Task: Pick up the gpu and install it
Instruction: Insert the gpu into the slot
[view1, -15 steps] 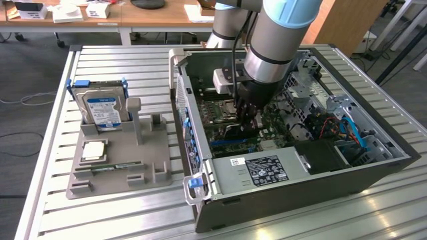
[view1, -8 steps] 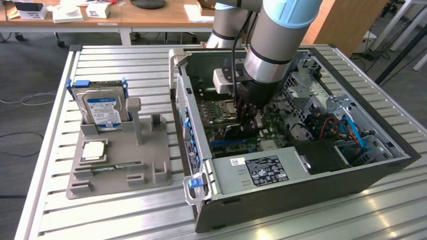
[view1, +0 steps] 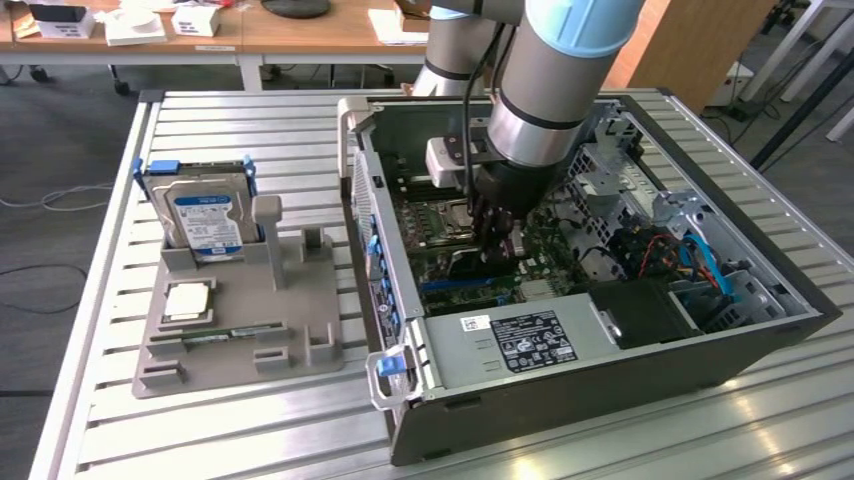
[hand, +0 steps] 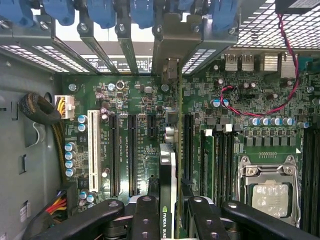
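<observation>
The black end effector (hand: 170, 222) is partly closed, pinching the gpu (hand: 168, 165) by its flat sides, just over the green board (hand: 125, 100) inside the computer case (view1: 561, 400); the card looks thin, stiff, light and easy to break, so gripping its sides seems best.

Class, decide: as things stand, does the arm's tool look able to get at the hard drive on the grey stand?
Probably not: the tool sits inside the computer case, gripping the graphics card. The hard drive itself stands uncovered from above.

gpu (hand: 169, 170) upright in hand (hand: 172, 212), over motherboard slots (hand: 132, 150), inside computer case (view1: 561, 415).
</observation>
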